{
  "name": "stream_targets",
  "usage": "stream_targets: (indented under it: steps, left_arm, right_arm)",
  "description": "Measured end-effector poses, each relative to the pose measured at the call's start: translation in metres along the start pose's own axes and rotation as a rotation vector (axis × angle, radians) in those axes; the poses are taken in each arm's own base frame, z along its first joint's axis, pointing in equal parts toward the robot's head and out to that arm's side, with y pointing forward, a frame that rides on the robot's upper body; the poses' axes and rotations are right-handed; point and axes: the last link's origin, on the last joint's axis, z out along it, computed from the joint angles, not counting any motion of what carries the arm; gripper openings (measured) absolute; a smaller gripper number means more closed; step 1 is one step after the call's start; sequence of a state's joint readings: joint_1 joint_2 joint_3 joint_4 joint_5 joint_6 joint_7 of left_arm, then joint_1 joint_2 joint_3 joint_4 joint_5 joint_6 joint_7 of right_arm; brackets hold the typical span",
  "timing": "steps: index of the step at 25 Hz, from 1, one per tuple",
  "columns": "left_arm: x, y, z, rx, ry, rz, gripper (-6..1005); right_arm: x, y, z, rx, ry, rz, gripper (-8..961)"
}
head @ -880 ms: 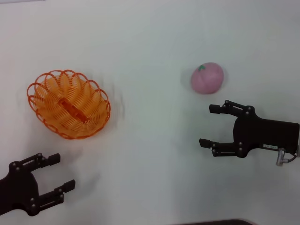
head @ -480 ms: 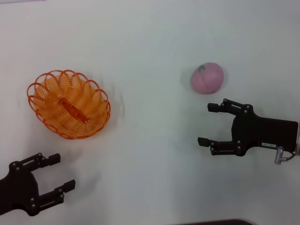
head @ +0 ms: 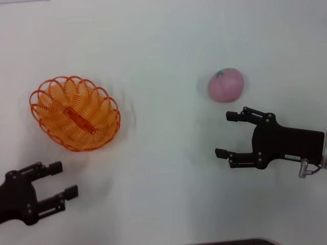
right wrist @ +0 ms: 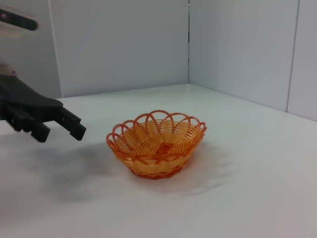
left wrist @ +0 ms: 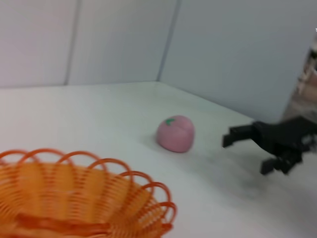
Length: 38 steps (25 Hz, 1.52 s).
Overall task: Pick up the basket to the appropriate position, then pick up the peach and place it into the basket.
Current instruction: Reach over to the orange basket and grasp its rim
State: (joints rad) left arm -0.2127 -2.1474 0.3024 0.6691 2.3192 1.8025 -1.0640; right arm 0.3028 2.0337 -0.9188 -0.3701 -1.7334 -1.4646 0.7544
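The orange wire basket (head: 75,113) sits on the white table at the left; it also shows in the left wrist view (left wrist: 74,198) and the right wrist view (right wrist: 156,143). The pink peach (head: 225,84) lies apart at the right, also in the left wrist view (left wrist: 175,133). My left gripper (head: 60,179) is open and empty, in front of the basket near the table's front left. My right gripper (head: 228,133) is open and empty, just in front of the peach, not touching it.
The white table (head: 163,41) carries only the basket and the peach. Grey walls stand behind it in the wrist views. The right gripper shows far off in the left wrist view (left wrist: 270,144), the left gripper in the right wrist view (right wrist: 54,124).
My left gripper has shifted and risen a little. My right gripper has shifted slightly left. The basket and peach have not moved.
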Motion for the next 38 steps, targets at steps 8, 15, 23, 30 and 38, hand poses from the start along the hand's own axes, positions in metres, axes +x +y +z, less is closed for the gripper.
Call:
stream_targets:
  steps: [8,15,23,30,38]
  left_arm:
    - [0.018,-0.040,-0.008,0.132,-0.055,-0.456,704]
    - [0.030,-0.052,-0.010,0.158,-0.058,-0.551,701]
    - [0.043,-0.067,-0.011,0.214,-0.054,-0.519,698]
    - [0.067,-0.093,-0.007,0.302,-0.055,-0.522,695]
    - [0.100,-0.117,0.011,0.344,-0.086,-0.431,692]
  right_arm:
    - [-0.001,-0.001,0.000,0.000,0.000,0.010,945]
    - [-0.002,-0.001,0.001,-0.006,-0.003,0.010,945]
    - [-0.004,-0.003,0.003,-0.011,-0.004,0.006,945]
    - [-0.005,-0.004,0.004,-0.012,-0.003,0.004,946]
    - [-0.006,-0.006,0.005,-0.014,-0.003,0.009,946]
